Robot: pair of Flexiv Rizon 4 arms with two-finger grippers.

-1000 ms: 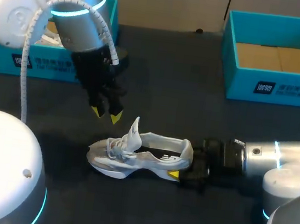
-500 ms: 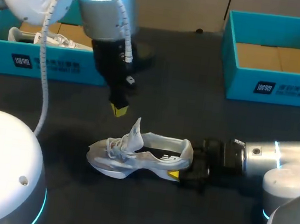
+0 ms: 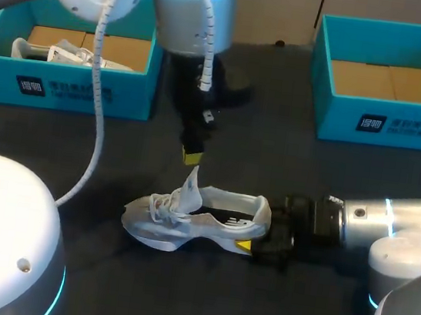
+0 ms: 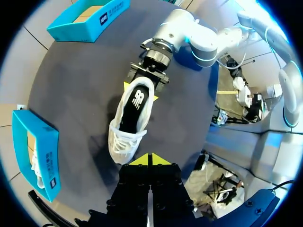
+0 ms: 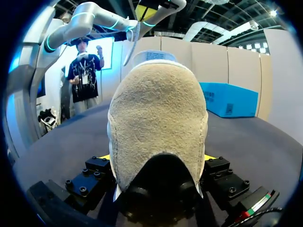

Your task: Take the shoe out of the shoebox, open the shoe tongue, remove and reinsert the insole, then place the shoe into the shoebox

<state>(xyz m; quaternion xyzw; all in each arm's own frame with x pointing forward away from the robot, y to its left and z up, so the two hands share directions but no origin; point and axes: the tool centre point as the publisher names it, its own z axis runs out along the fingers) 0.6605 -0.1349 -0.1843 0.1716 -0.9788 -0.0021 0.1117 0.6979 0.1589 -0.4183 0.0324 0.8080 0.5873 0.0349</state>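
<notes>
Dark table (image 3: 275, 135) is carrying teal L shoebox (image 3: 80, 90) & R shoebox (image 3: 386, 122). White shoe (image 3: 195, 218) is lying on the table, outside both, tongue (image 3: 190, 186) standing up. R gripper (image 3: 256, 233) is clamping its heel; L gripper (image 3: 191, 155), pinched closed w/ nothing held, is hovering well above the tongue.

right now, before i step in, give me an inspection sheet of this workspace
surface: dark table
job's things: white mesh sneaker upright mid-table, tongue raised; empty teal cardboard shoebox at right; second teal shoebox at left holding another white shoe
clutter: nothing seen
grippers: left gripper shut, empty, above the tongue; right gripper shut on the sneaker's heel
cables: white coiled cable on the left arm
surroundings: person standing nearby, wall panels
</notes>
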